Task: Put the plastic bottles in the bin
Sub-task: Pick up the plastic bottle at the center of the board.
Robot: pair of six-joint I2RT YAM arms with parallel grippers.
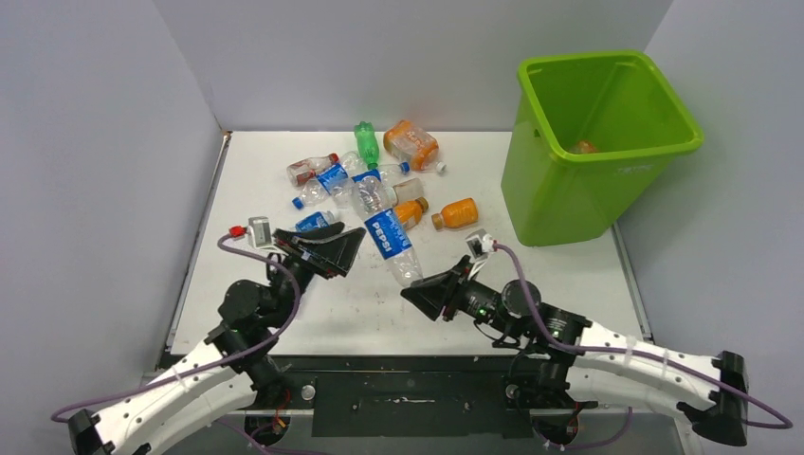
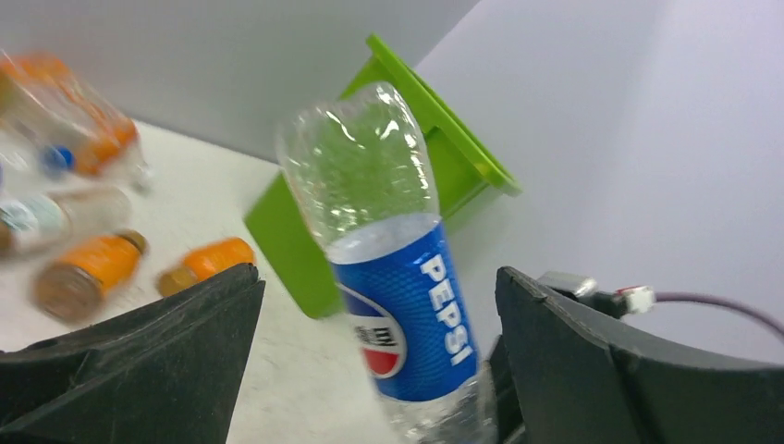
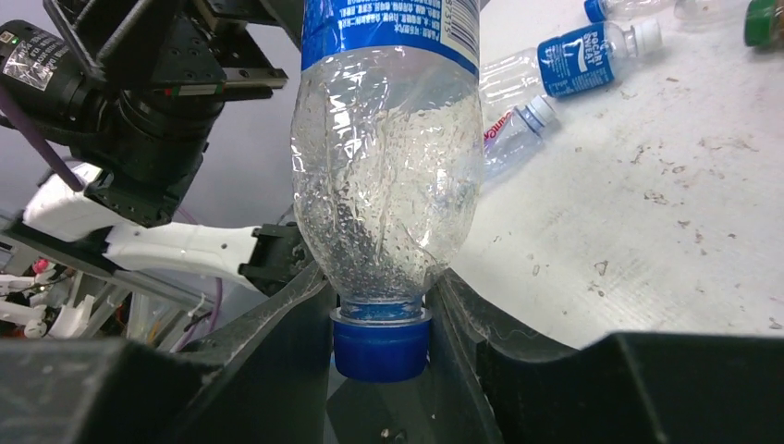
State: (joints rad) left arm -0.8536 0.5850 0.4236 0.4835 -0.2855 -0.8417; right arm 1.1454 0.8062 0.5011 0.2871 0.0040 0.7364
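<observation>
The left gripper (image 2: 377, 282) stands wide open, its black fingers (image 2: 166, 351) empty and to the left of a clear crushed plastic bottle with a blue Pepsi label (image 1: 391, 237). That bottle slants across the middle of the white table (image 1: 569, 275), between the two arms. Behind it lies a loose cluster of other crushed bottles (image 1: 365, 185): clear blue-labelled ones, orange ones and a green one (image 1: 366, 142). The right gripper (image 3: 381, 305) is clamped tight at the Pepsi bottle's neck, just above its blue cap (image 3: 381, 344). At far right stands the large lime-green rectangular plastic bin (image 1: 559, 199), with something orange (image 1: 585, 147) inside.
</observation>
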